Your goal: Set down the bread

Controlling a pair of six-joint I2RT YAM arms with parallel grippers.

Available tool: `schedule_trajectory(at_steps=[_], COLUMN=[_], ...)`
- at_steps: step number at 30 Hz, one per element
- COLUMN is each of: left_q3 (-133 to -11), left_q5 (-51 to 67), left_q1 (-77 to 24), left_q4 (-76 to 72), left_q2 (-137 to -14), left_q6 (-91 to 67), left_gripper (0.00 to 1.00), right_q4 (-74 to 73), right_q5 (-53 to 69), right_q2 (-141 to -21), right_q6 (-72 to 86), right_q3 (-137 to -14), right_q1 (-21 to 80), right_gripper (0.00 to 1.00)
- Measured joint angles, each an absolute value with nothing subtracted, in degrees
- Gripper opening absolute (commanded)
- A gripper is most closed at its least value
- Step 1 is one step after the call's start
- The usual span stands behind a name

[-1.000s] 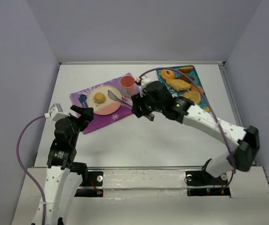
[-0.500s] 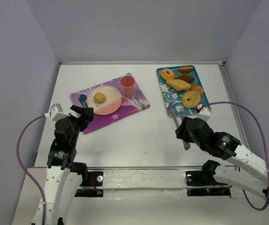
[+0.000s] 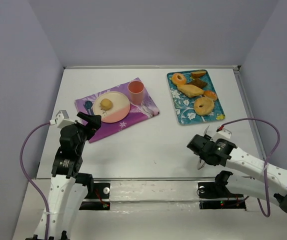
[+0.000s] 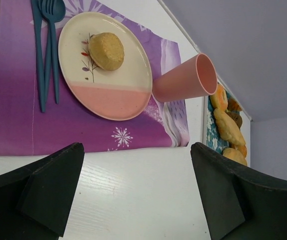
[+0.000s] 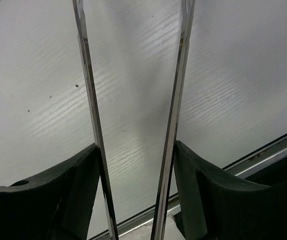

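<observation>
Looked from the top first. Found the bread (image 3: 106,104) lying on the plate (image 3: 118,113), on the purple mat (image 3: 144,111), just beside the cup (image 3: 136,91). Found the right gripper (image 3: 199,152) low by the near edge of the surface (image 3: 148,145), well apart from the plate and nearer than the tray (image 3: 182,114). Found the left gripper (image 3: 88,120) by the mat's near corner.

Looked through the left wrist next. Saw the bread sitting flat on the cream half of the plate. Saw the left fingers (image 4: 48,185) spread wide with nothing between them.

Looked through the right wrist last. Saw the right fingers (image 5: 58,190) part-way shut on thin metal tongs (image 5: 87,90), pressing on both legs. Saw no food between the legs, only bare surface under them.

Judged the placing done, with only tidy-up left. Seemed best to keep a soft, steady squeeze on the tongs, lay them down gently, and stay far from the plate so as not to bump the bread.
</observation>
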State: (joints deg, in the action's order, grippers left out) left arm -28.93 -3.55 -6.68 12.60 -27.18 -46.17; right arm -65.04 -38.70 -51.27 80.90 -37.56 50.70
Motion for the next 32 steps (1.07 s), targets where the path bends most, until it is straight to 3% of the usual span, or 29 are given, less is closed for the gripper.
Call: schedule_trajectory(at_steps=[1, 2, 4, 5, 14, 25, 32], left_q3=[-28.9, -28.9, -28.9, -28.9, -28.8, -28.8, -28.8], left_q5=[-3.5, -3.5, -3.5, -3.5, -3.5, -3.9, -4.2], left_q1=[-6.7, -6.7, -6.7, -6.7, -6.7, -6.7, -6.7], left_q4=[12.5, 12.4, 12.2, 12.2, 12.3, 12.3, 12.1], left_q2=[-27.2, -27.2, -27.2, -27.2, -26.4, -27.8, -28.8], left_q6=[-46.2, -46.2, -46.2, -46.2, -46.2, -46.1, -46.1], left_gripper=[0.99, 0.99, 0.99, 0.99, 0.99, 0.99, 0.99], right_q4=[-65.1, -64.9, -64.2, -63.8, -62.4, -63.5, -62.8], right_q5=[-38.7, -38.7, -38.6, -38.6, -38.9, -48.1, -50.1], right_q2=[-52.4, -53.6, -55.3, -56.2, -62.8, -62.8, -62.5], right_q6=[81.5, 81.7, 82.0, 81.8, 78.7, 69.0, 63.9], right_q3=[-37.5, -37.5, -37.5, -37.5, -41.5, -58.4, -58.8], right_q1=[50.7, 50.7, 50.7, 50.7, 50.7, 50.7, 50.7], right_gripper=[0.73, 0.85, 0.98, 1.0, 1.0, 1.0, 1.0])
